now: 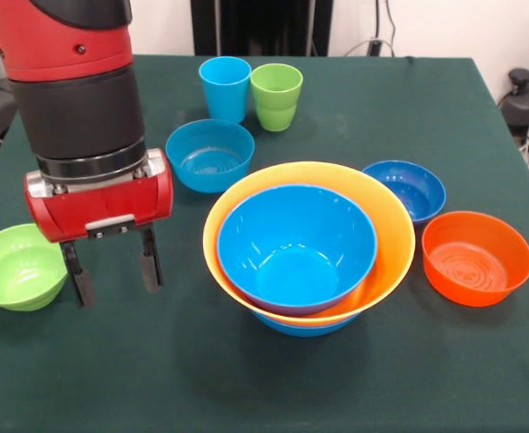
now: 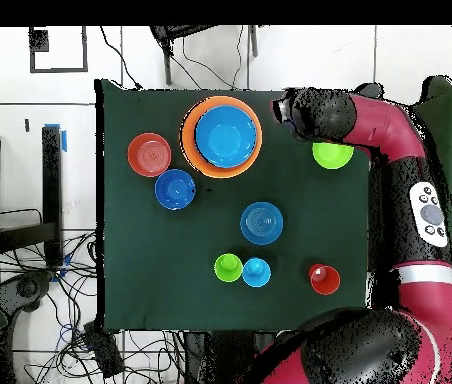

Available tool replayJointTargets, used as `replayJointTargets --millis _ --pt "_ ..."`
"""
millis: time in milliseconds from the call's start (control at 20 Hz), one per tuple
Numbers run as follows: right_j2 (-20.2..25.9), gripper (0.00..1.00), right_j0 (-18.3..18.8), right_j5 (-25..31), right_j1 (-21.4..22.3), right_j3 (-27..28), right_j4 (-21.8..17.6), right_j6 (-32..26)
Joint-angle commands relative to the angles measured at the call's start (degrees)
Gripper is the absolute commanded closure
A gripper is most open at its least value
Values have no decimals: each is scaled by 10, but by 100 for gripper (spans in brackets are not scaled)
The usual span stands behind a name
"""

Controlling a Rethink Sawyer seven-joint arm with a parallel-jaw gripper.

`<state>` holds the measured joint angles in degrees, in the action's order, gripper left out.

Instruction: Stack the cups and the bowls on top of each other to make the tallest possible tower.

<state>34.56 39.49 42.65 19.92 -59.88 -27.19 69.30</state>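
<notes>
Hovering with jaws apart and empty, between lime green bowl and tower.

**What you can't see right now**

Operator, in the front view the arm runs off the top edge, so you get only its lower end and the end effector. The tower's bottom bright blue bowl shows only as a sliver under the yellow-orange bowl. The orange cup sits behind the arm in the front view; only the overhead catches it. From overhead, the arm covers the end effector and clips the lime green bowl's edge. The tabletop's near edge and left side are cut off in front.
</notes>
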Motion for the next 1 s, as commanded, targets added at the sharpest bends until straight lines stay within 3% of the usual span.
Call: replayJointTargets --millis 50,550,1000 --pt "-36 0 -11 35 12 -6 -40 -50" --pt "-26 0 38 21 88 -100 -24 -55" --pt "-13 0 77 -70 129 -225 -34 -10"
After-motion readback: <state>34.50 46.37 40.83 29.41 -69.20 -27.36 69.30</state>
